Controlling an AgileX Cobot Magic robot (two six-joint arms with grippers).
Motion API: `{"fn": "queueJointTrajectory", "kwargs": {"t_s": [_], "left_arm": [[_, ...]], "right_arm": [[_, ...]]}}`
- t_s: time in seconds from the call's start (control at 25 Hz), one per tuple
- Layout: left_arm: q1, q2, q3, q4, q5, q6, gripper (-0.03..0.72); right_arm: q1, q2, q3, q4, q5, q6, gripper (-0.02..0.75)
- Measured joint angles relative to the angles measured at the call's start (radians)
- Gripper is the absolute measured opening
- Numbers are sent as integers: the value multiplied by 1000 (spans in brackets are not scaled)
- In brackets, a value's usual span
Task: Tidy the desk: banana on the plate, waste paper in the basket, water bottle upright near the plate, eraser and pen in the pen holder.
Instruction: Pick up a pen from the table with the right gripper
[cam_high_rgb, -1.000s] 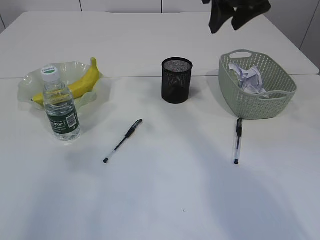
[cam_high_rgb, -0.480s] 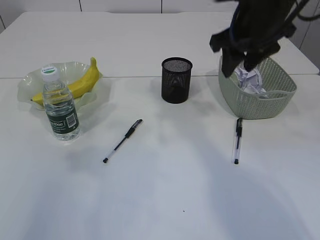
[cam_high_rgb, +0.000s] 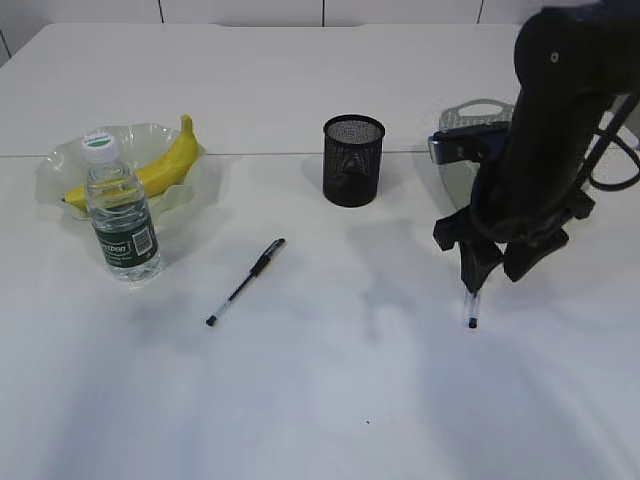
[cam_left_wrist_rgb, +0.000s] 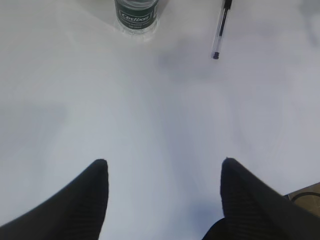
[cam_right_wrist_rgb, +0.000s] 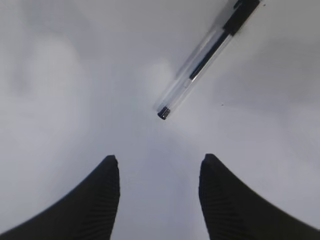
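Right pincer (cam_right_wrist_rgb: 159, 167) gapes empty; pen (cam_right_wrist_rgb: 205, 59) lies flat just ahead, slanting away to its right; best to advance, straddle the barrel mid-length, square the fingers across it, then close.

I'm seeing a yellow banana (cam_high_rgb: 165, 166) lying on a pale translucent plate (cam_high_rgb: 55, 172), a green-labelled, white-capped water bottle (cam_high_rgb: 120, 220), a black mesh pen holder (cam_high_rgb: 353, 160), clear black-tipped pens (cam_high_rgb: 245, 282) and black ribbed fingers (cam_right_wrist_rgb: 95, 200).
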Motion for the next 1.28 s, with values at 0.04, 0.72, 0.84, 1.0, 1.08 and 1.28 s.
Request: {"fn": "queueJointTrajectory", "kwargs": {"t_s": [0.04, 0.72, 0.84, 1.0, 1.08, 1.28], "left_arm": [[0, 0, 0, 0, 0, 0, 505], [0, 0, 0, -6, 13, 0, 505], [0, 0, 0, -6, 13, 0, 505], [0, 0, 0, -6, 9, 0, 505], [0, 0, 0, -6, 1, 0, 505], [0, 0, 0, -6, -1, 0, 505]], "right_arm": [[-13, 0, 21, 22, -23, 3, 386], [-110, 0, 7, 194, -285, 20, 386], [-106, 0, -13, 195, -306, 20, 386], [-106, 0, -20, 192, -288, 61, 386], [-106, 15, -21, 173, -259, 127, 386], [-99, 92, -23, 83, -181, 286, 386]]}}
